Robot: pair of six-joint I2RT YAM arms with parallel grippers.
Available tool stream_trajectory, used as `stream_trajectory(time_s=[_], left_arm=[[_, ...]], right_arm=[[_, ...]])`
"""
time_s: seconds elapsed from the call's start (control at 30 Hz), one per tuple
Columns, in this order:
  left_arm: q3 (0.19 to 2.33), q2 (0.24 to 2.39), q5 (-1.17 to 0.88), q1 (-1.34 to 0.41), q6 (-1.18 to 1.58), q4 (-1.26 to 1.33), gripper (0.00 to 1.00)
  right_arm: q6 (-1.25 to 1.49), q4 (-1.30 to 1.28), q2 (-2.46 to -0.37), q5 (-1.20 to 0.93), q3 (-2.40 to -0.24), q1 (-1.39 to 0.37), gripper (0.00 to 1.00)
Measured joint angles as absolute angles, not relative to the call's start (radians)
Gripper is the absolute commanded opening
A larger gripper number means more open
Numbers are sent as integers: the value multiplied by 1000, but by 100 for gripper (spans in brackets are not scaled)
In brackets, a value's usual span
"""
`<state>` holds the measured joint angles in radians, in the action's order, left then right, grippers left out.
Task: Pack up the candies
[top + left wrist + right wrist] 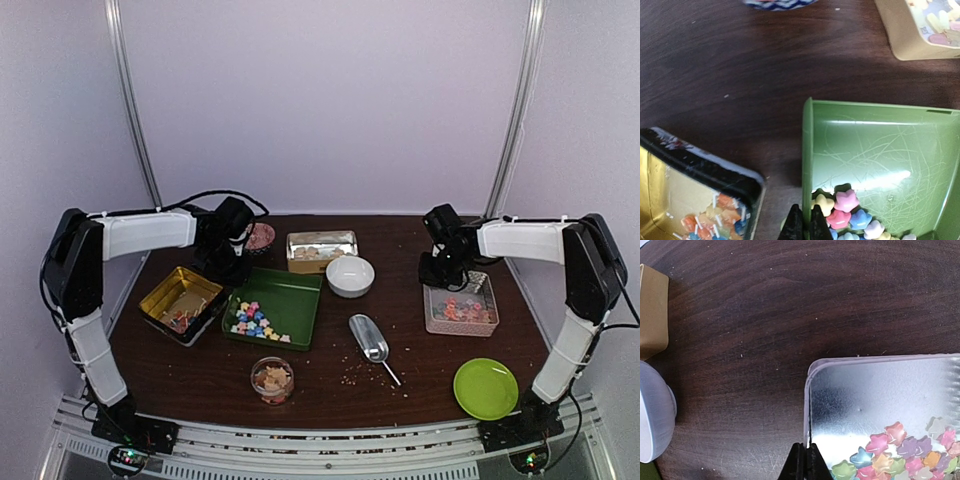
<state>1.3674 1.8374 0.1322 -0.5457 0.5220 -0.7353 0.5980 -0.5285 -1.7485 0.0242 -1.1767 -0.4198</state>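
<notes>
Two rims seemingly pinched: left hand (805,226), green tray (807,150); right hand (806,461), silver tray (855,392).

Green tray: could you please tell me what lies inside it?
Pastel star candies cluster in one corner of the green tray; the rest shows bare scratched floor. The left gripper, closed on its wall, covers a little of that corner.

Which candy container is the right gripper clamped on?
The silvery tray with star candies; the right gripper pinches its rim. The left gripper holds the green tray.
</notes>
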Motion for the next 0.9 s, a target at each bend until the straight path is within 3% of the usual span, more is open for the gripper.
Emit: stream_trajectory(time_s=[0.5, 0.53, 0.57, 0.7, 0.77, 0.9], left_arm=[[1585, 2014, 102, -655, 522, -789, 0], [1591, 2016, 100, -657, 522, -793, 3], [1595, 2016, 100, -659, 522, -799, 13], [1595, 2006, 108, -657, 513, -813, 74], [1572, 1972, 112, -652, 515, -813, 84], [1494, 1834, 138, -618, 522, -829, 85]], right_arm=[[583, -527, -1741, -13, -1198, -420, 29], [583, -526, -1737, -18, -1196, -420, 30], [582, -523, -1731, -23, -1193, -421, 31], [582, -518, -1702, -43, -1186, -422, 33], [582, -512, -1687, -52, -1186, -428, 34], [582, -503, -1662, -69, -1187, -434, 34]])
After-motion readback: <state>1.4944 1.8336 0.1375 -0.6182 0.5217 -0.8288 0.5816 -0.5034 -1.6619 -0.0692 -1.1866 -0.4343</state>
